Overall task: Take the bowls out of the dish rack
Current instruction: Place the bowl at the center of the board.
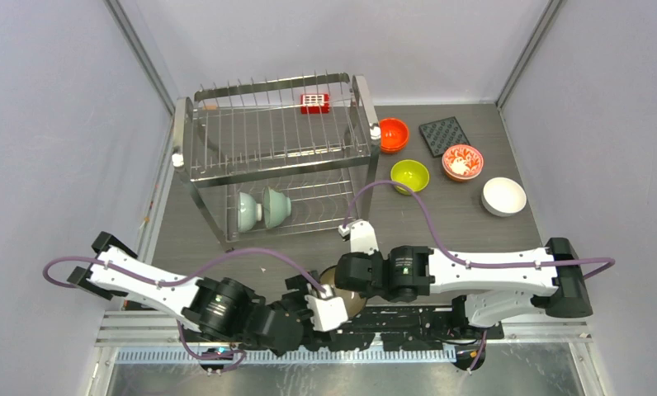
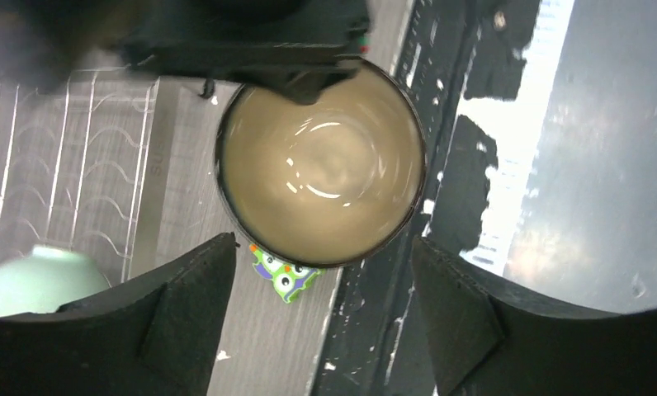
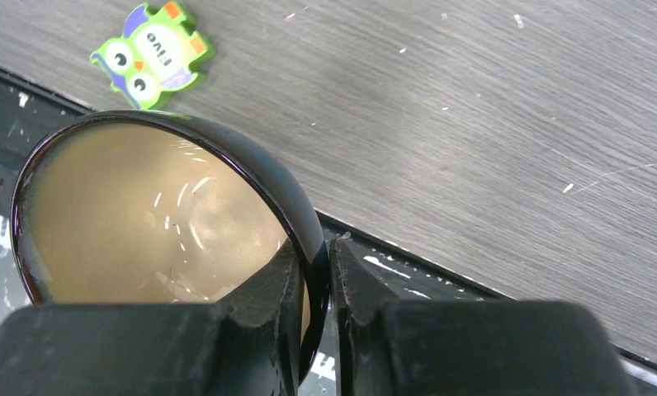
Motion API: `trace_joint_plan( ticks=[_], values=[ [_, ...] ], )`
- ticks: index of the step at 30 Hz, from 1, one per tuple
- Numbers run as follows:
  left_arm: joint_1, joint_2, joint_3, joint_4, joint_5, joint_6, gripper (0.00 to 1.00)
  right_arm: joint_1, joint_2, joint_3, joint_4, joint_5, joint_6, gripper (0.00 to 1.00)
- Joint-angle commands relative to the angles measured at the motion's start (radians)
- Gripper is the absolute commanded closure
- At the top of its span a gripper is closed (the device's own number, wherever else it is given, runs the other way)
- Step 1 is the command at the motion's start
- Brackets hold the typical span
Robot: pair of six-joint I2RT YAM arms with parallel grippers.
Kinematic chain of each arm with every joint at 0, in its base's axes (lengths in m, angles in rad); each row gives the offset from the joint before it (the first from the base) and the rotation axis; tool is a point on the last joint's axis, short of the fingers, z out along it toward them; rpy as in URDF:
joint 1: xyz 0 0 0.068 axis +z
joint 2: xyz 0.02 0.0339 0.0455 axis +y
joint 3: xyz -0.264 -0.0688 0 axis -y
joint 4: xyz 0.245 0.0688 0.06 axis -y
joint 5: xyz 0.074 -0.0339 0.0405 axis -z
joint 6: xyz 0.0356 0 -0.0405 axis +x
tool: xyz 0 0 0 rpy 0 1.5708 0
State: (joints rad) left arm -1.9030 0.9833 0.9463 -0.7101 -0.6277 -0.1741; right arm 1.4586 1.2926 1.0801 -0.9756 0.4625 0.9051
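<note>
Handover judged in hand: bowl (image 3: 144,214) is pinched by its rim in the nearly closed right end effector (image 3: 315,257), just ahead of the wide-open, empty left end effector (image 2: 323,247), which must be backed clear before set-down on the surface (image 3: 474,124).

top — overhead, far | left wrist, right wrist — close, both on the tan-lined bowl (image 2: 321,177)
</note>
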Motion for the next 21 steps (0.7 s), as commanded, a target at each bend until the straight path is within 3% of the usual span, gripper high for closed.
trace_joint_plan(
  ticks=[1, 2, 3, 7, 10, 14, 21],
  values=[
    [-0.004, -0.092, -0.013, 0.079, -0.186, -0.218, 0.17, 0.005, -0.107, -0.027, 0.025, 0.145, 0.097, 0.99],
    [-0.004, -0.116, -0.027, 0.101, -0.209, -0.272, 0.02, 0.005, -0.120, -0.037, 0.024, 0.157, 0.108, 0.99],
    [-0.003, -0.131, -0.041, 0.119, -0.231, -0.314, 0.01, 0.003, -0.134, -0.049, 0.024, 0.170, 0.117, 0.99],
    [0.016, -0.129, -0.064, 0.141, -0.304, -0.533, 0.00, 0.003, -0.180, -0.092, 0.031, 0.205, 0.160, 0.99],
    [0.074, -0.074, -0.045, 0.061, -0.290, -0.756, 0.00, 0.003, -0.209, -0.120, 0.053, 0.221, 0.184, 0.99],
    [0.184, -0.004, -0.031, -0.009, -0.210, -0.983, 0.09, 0.003, -0.244, -0.149, 0.097, 0.227, 0.198, 0.99],
    [0.233, 0.049, -0.051, 0.011, -0.253, -1.148, 0.27, 0.002, -0.261, -0.169, 0.131, 0.214, 0.209, 0.99]
  ],
)
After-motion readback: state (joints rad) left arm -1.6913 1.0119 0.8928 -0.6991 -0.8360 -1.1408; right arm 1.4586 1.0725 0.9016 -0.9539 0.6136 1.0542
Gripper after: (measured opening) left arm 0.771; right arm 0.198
